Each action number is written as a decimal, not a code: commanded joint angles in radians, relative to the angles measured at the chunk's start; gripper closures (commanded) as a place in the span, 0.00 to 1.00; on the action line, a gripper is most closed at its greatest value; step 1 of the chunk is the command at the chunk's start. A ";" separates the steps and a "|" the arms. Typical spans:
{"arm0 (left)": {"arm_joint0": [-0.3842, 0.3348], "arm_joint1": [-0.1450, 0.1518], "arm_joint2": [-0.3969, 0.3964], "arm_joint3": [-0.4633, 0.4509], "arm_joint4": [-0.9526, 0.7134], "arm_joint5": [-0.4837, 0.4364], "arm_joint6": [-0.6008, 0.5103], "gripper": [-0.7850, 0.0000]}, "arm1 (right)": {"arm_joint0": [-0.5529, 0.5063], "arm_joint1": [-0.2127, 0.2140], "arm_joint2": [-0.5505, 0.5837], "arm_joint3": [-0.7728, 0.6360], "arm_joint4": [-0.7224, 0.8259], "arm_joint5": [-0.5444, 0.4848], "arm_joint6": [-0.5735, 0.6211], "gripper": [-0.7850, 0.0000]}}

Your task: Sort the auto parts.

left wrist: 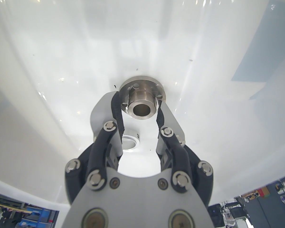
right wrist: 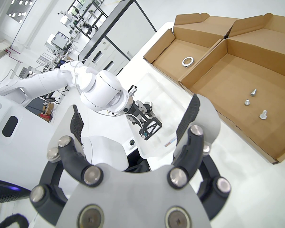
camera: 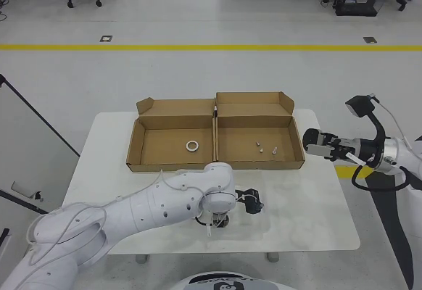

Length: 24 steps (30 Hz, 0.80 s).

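Left hand: part open around hub of silver flanged metal bushing, flange down in white plastic tray on table. Right hand: wide open, empty. Best lifted straight up, grip square, clear of tray wall.

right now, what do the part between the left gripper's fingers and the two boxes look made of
Flanged hub: metal, likely steel; silvery brushed flange, slightly bronze-toned sleeve, glossy reflections. Boxes: brown cardboard, matte, with creased fold-up flaps.
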<state>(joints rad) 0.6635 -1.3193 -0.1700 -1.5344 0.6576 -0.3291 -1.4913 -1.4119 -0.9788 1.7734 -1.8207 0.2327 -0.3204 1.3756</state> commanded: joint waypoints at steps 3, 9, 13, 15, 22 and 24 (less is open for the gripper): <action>0.005 -0.003 0.000 0.006 0.004 -0.001 0.001 0.57 | 0.000 0.000 0.000 0.000 0.000 0.000 0.000 0.00; 0.009 -0.007 0.000 0.011 0.025 0.002 -0.002 1.00 | 0.000 0.000 0.000 0.000 0.000 0.000 0.000 0.00; 0.000 -0.008 0.000 0.002 0.019 0.005 -0.005 1.00 | 0.000 0.000 0.000 0.000 0.000 0.000 0.000 0.00; -0.016 -0.007 0.000 -0.012 0.000 0.014 -0.014 1.00 | 0.000 0.000 0.000 0.000 0.000 0.000 0.000 0.00; -0.130 0.014 -0.007 -0.109 -0.112 0.045 -0.045 1.00 | 0.000 0.000 0.000 0.000 0.000 0.000 0.000 0.00; -0.165 0.026 -0.009 -0.142 -0.143 0.059 -0.045 1.00 | 0.000 0.000 0.000 0.000 0.000 0.000 0.000 0.00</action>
<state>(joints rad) 0.5222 -1.3009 -0.1774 -1.6541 0.5350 -0.2802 -1.5363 -1.4119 -0.9788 1.7734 -1.8207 0.2327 -0.3204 1.3756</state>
